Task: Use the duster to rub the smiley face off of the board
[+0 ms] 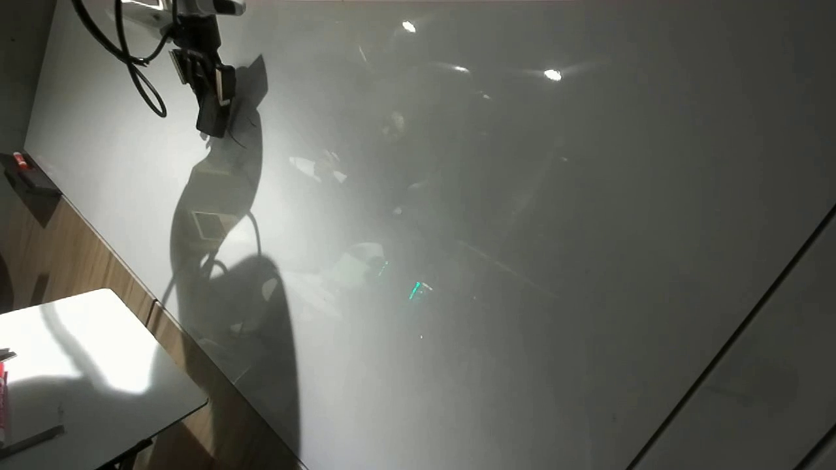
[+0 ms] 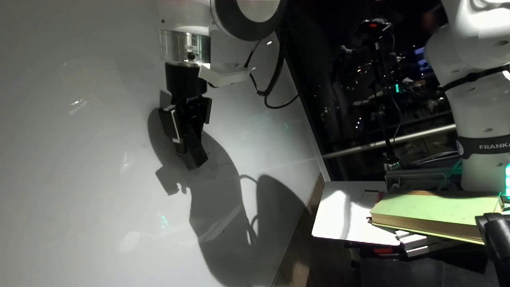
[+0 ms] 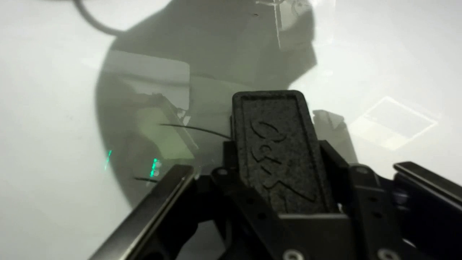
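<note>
The duster (image 3: 278,144), a dark grey block with marks scratched in its face, sits between the fingers of my gripper (image 3: 279,155), which is shut on it. Thin dark curved lines of the smiley face (image 3: 196,128) run out from the duster's left side in the wrist view; the rest is hidden behind duster and gripper. In an exterior view a short bit of the smiley face (image 1: 236,140) shows beside the duster (image 1: 212,119). The glossy whitish board (image 2: 87,131) fills much of both exterior views. Whether the duster touches the board, I cannot tell.
My arm's grey shadow (image 1: 222,196) falls across the board. A loose cable (image 1: 137,72) hangs by the wrist. Below the board stands a small white tabletop (image 1: 85,346); a green book (image 2: 434,207) lies near it. A red object (image 1: 21,160) rests on a dark ledge.
</note>
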`<action>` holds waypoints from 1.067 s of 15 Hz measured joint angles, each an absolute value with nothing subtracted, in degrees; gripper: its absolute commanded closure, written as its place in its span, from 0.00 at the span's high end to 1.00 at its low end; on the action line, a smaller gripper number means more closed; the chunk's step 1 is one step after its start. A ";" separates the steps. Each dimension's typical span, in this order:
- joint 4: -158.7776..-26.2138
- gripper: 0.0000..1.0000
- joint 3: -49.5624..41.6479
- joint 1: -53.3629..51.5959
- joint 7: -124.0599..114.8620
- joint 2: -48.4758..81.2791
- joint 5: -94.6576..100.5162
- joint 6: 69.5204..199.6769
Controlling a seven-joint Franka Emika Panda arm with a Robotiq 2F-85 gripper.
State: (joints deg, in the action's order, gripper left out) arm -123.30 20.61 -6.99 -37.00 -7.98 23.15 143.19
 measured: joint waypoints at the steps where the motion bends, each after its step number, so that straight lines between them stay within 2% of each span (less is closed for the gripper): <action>1: -122.79 0.31 21.02 -7.55 -38.06 -7.47 24.03 143.19; 16: -118.34 0.31 18.83 -10.21 -42.84 -1.15 30.43 142.07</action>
State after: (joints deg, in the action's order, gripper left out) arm -118.34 18.83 -10.21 -42.84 -1.15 30.43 142.07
